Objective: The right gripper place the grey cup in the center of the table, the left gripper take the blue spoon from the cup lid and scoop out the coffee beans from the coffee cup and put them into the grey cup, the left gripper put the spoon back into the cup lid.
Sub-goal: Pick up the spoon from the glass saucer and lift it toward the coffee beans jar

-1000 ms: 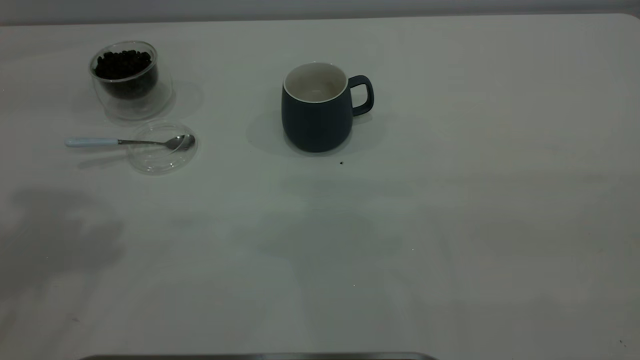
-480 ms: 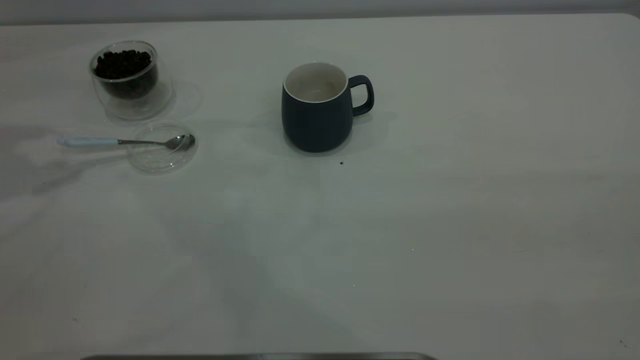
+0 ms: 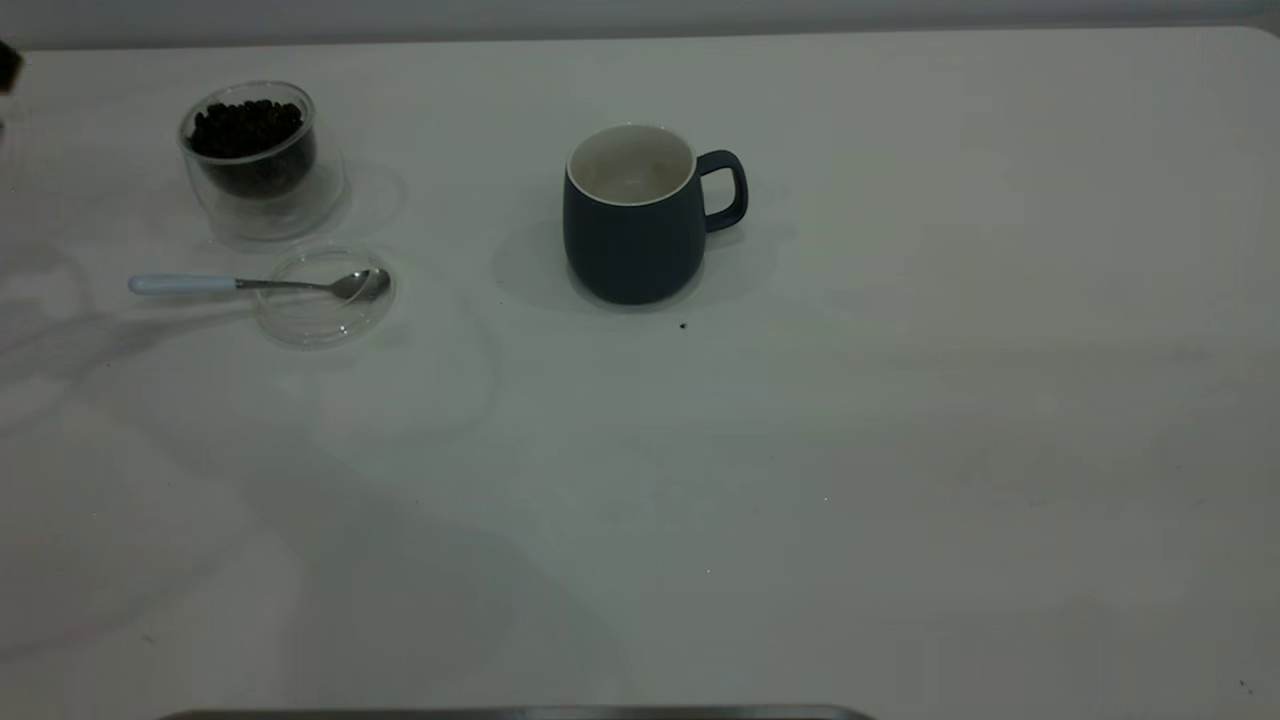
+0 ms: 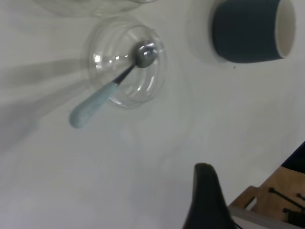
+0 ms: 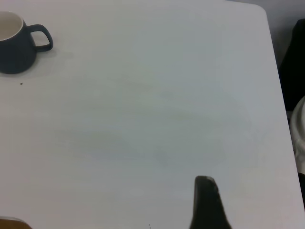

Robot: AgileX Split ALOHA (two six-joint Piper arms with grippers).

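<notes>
The grey cup (image 3: 633,213) stands upright on the tabletop (image 3: 900,450), roughly mid-width and toward the far side in the exterior view, its handle pointing to that view's right and its white inside bare. A tiny dark speck (image 3: 683,325) lies on the tabletop just in front of it.

Well apart to that view's left stands the coffee cup (image 3: 262,160), upright, with the coffee beans (image 3: 246,128) heaped inside it. Just in front of it lies the cup lid (image 3: 324,296), flat on the tabletop and close to the glass, though I cannot tell whether they touch. The blue spoon (image 3: 255,284) rests with its metal bowl inside the lid; its neck crosses the lid's rim and its pale handle reaches out over the tabletop toward the view's left.

The left gripper (image 4: 206,200) hangs above the tabletop near the spoon and lid, touching neither. Only 1 dark finger of it shows in the left wrist view, so whether the jaws are open or closed cannot be told. That view also takes in the spoon's bowl in the lid and the lower part of the grey cup beyond. At the far left edge of the exterior view, a small dark part of the left arm (image 3: 8,65) shows.

The right gripper (image 5: 207,202) is over bare tabletop well away from the grey cup, holding nothing visible; again only 1 finger shows, so the state of its jaws cannot be told
</notes>
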